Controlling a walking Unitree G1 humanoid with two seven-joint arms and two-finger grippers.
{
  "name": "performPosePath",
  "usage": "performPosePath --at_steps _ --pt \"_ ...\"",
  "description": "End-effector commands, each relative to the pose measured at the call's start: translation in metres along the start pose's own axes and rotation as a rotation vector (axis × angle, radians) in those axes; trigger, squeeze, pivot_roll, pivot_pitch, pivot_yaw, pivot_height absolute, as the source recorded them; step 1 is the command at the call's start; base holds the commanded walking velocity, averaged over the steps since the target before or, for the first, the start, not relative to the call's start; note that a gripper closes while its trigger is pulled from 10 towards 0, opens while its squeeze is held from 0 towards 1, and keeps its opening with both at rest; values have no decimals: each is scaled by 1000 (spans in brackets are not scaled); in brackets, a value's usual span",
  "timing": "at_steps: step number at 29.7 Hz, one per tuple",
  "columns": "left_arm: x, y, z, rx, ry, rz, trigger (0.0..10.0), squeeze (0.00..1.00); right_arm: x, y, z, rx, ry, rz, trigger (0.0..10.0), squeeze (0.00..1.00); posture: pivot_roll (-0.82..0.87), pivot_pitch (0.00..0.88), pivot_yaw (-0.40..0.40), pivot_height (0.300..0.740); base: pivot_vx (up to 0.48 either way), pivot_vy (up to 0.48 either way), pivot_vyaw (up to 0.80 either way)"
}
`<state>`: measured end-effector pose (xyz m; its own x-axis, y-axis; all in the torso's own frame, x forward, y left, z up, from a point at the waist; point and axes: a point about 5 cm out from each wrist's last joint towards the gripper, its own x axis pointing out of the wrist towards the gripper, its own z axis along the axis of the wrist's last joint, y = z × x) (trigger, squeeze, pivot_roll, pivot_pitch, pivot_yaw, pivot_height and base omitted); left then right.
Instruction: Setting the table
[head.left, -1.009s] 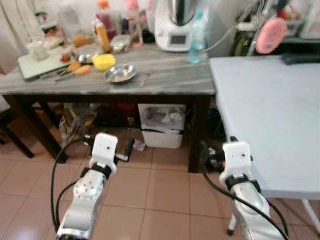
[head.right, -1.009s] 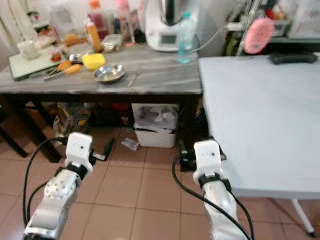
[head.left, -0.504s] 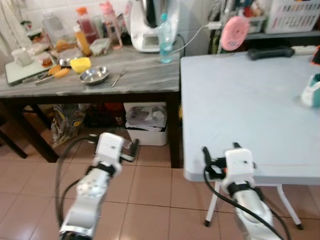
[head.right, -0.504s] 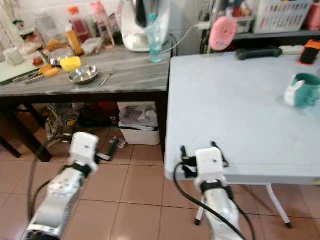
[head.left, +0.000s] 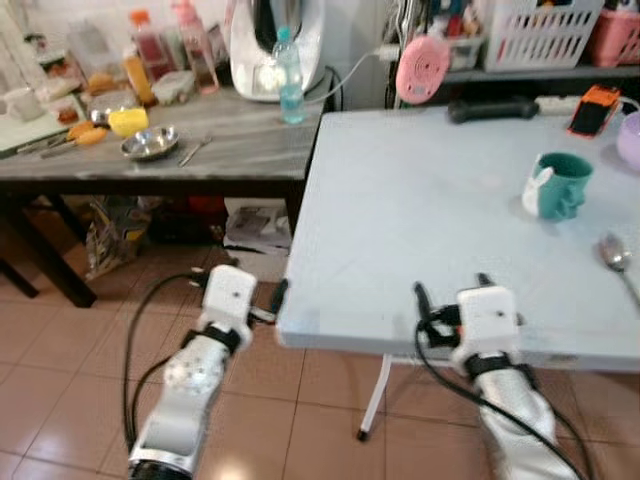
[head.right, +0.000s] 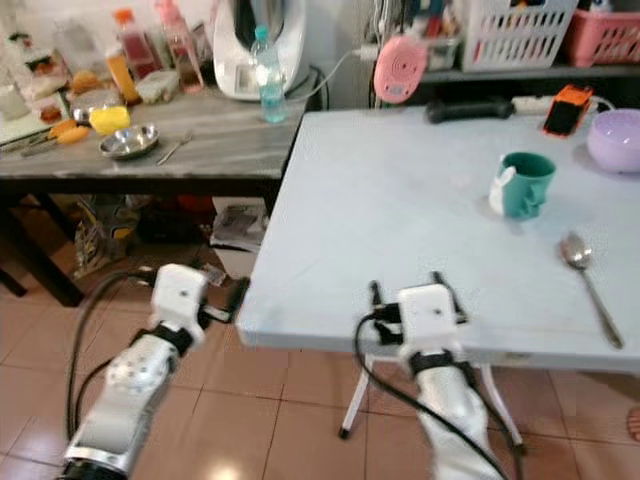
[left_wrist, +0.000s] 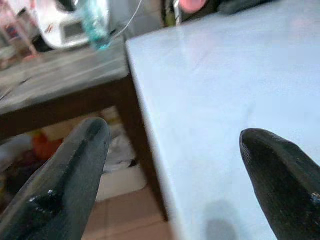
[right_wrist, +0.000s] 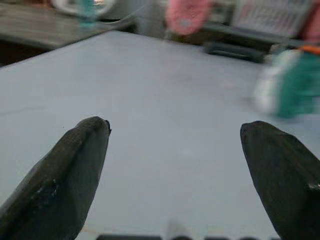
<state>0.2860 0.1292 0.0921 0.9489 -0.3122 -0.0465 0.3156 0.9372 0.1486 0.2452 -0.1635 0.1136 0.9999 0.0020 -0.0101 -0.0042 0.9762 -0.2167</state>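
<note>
A light blue table (head.left: 420, 210) stands right in front of me. On its right part stand a green mug (head.left: 557, 185) and a purple bowl (head.right: 612, 138), and a metal spoon (head.right: 585, 270) lies nearer the front edge. My left gripper (left_wrist: 172, 131) is open and empty at the table's near left corner. My right gripper (right_wrist: 174, 125) is open and empty just over the front edge, with the blurred mug (right_wrist: 295, 82) ahead of it.
A grey marble side table (head.left: 230, 150) on the left carries a steel bowl (head.left: 150, 143), a water bottle (head.left: 289, 75), a white appliance (head.left: 262, 40) and several jars. An orange phone (head.left: 592, 100), a black bar and a white basket (head.left: 540, 30) sit behind.
The whole view has swung right, so the camera has turned. The light blue table now sits ahead, and the mug, spoon and bowl have come into view. Both grippers stay open.
</note>
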Motion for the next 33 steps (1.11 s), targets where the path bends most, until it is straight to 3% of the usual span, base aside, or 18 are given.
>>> performPosePath --at_steps 1,8,18,33 --pt "-2 10 2 18 -9 31 10000 0 1 5 4 5 -15 3 10000 0 -100 0 88 740 0 -386 0" --pt "3 4 9 8 -31 6 10000 0 -1 -5 16 -32 -70 -67 10000 0 -120 0 99 740 0 -375 0" --pt "7 1 10 1 -33 -12 10000 0 -5 -10 15 -27 -59 -102 10000 0 -137 0 108 740 0 -363 0" --pt "5 -1 13 -45 -55 -43 10000 0 -4 -13 13 6 -34 -158 10000 0 -131 0 110 740 0 0 0"
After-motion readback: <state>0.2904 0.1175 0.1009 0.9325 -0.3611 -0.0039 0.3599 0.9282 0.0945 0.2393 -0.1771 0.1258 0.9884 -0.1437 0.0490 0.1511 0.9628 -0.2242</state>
